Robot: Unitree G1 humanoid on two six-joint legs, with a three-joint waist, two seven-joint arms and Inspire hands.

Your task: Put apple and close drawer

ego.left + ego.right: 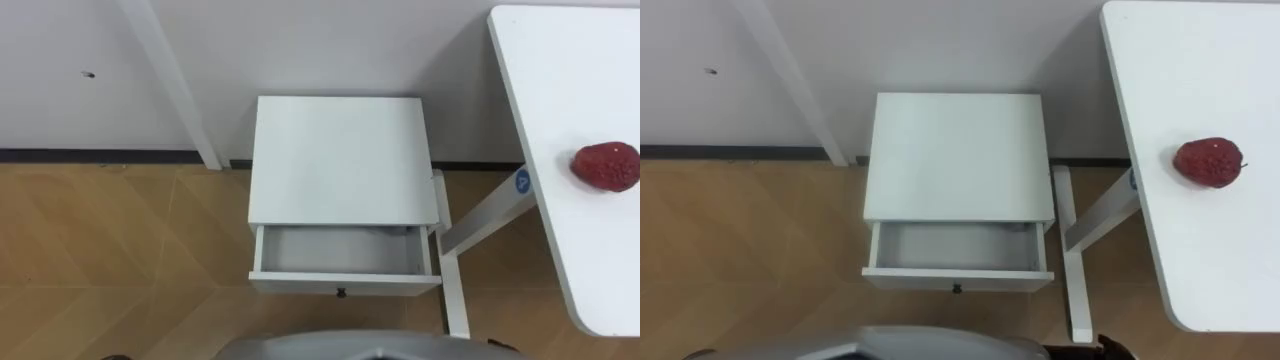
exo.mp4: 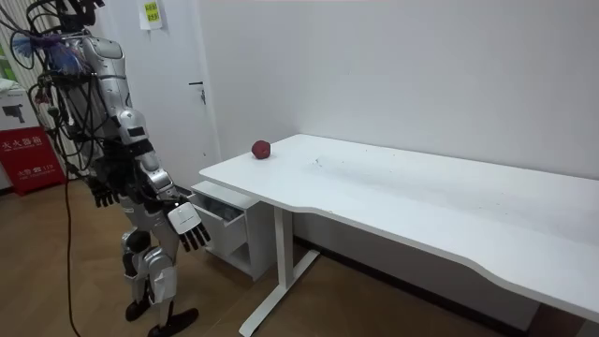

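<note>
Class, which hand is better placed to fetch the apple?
Probably the right hand: the apple lies on the table at the robot's right, nearer that hand than the left hand.

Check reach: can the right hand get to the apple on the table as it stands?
Probably yes. The right hand hangs open and empty, low before the open drawer. The apple lies alone near the table edge to its right, nothing between. The hand must rise above that edge first.

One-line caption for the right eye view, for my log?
Drawer of the white cabinet stands open and empty; red apple rests on the white table at right.
</note>
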